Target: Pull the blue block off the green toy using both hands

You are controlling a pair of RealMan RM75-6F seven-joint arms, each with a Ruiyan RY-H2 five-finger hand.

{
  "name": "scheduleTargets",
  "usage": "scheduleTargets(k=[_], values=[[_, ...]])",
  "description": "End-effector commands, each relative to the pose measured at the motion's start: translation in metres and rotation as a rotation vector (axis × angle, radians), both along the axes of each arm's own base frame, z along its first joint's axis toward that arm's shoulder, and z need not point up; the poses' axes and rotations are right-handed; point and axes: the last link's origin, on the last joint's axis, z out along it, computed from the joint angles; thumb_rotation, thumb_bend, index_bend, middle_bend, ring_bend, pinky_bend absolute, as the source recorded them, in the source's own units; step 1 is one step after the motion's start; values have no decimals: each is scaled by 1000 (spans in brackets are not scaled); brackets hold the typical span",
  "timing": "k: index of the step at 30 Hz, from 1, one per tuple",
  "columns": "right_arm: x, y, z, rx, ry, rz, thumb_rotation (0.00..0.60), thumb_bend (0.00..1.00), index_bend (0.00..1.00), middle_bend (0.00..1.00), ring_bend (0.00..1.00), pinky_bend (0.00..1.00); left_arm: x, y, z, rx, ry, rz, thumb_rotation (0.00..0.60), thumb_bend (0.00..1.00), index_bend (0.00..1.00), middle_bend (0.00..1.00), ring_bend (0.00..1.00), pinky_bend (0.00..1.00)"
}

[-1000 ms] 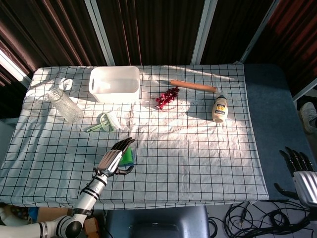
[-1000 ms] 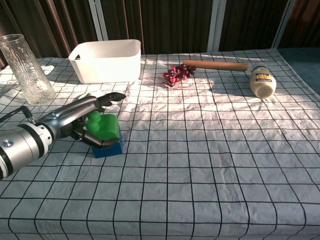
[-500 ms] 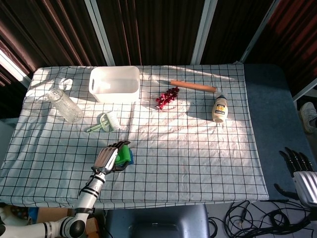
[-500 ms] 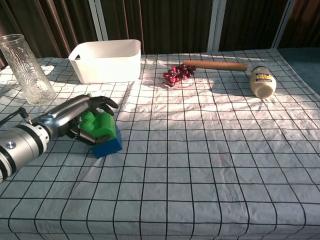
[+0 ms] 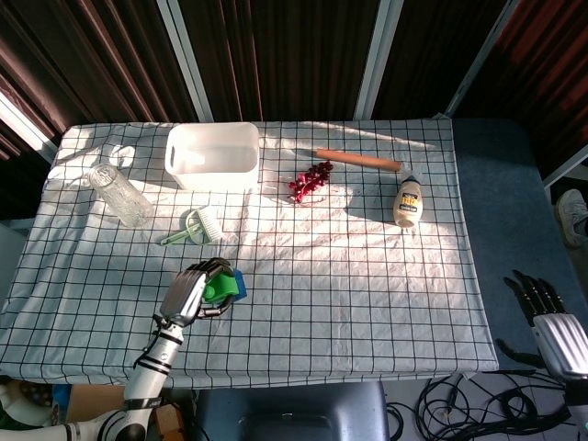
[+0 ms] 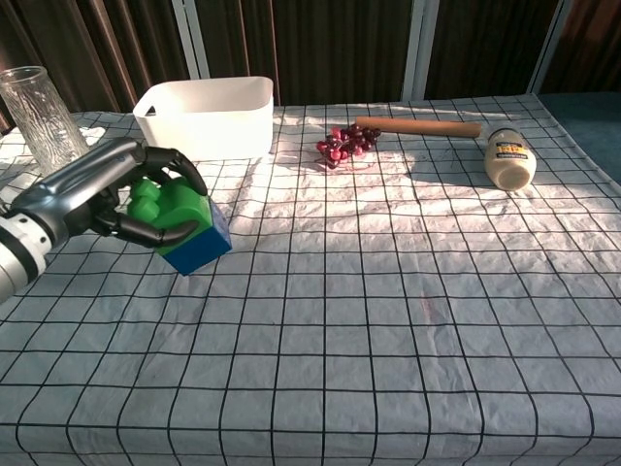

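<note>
My left hand (image 6: 107, 194) (image 5: 186, 290) grips the green toy (image 6: 163, 207) (image 5: 217, 289), fingers wrapped over its top. The blue block (image 6: 202, 245) (image 5: 237, 284) is still joined to the toy's underside and points toward the table centre. The pair hangs tilted, lifted off the checked cloth, at the near left. My right hand (image 5: 549, 323) stays open off the table's right edge, low at the frame's right, far from the toy. The chest view does not show that hand.
A white tub (image 5: 213, 154) stands at the back left, a glass vase (image 5: 120, 194) lies further left, and a small green brush (image 5: 195, 227) lies just behind the toy. Red grapes (image 5: 310, 181), a wooden rolling pin (image 5: 358, 160) and a bottle (image 5: 408, 201) lie at the back right.
My left hand has closed round the green toy, lifted it with the blue block off the cloth and moved it slightly left. The right hand has barely shifted.
</note>
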Motion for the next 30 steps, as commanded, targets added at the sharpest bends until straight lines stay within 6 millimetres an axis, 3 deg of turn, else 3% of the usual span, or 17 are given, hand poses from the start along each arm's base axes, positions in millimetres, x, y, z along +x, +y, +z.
scheduleTargets(k=[1, 6, 12, 16, 22, 30], values=[[37, -30, -6, 142, -228, 132, 600, 114, 0, 0, 0, 0, 4, -11, 22, 16, -84, -22, 600, 568, 519, 568, 653, 858], [99, -90, -15, 339, -527, 139, 600, 115, 0, 0, 0, 14, 13, -24, 36, 12, -129, -68, 600, 568, 522, 570, 654, 862], [183, -137, -47, 600, -582, 114, 600, 114, 0, 0, 0, 1, 22, -33, 35, 36, -118, -104, 600, 570, 527, 575, 658, 868], [230, -144, -76, 702, -521, 160, 600, 115, 0, 0, 0, 0, 22, -35, 34, 35, -118, -107, 600, 569, 526, 574, 658, 868], [279, -151, -111, 750, -480, 207, 600, 115, 0, 0, 0, 0, 25, -36, 35, 47, -136, -116, 600, 568, 527, 574, 658, 868], [307, -146, -146, 745, -447, 201, 600, 114, 0, 0, 0, 0, 31, -46, 35, 45, -148, -146, 600, 568, 528, 575, 659, 868]])
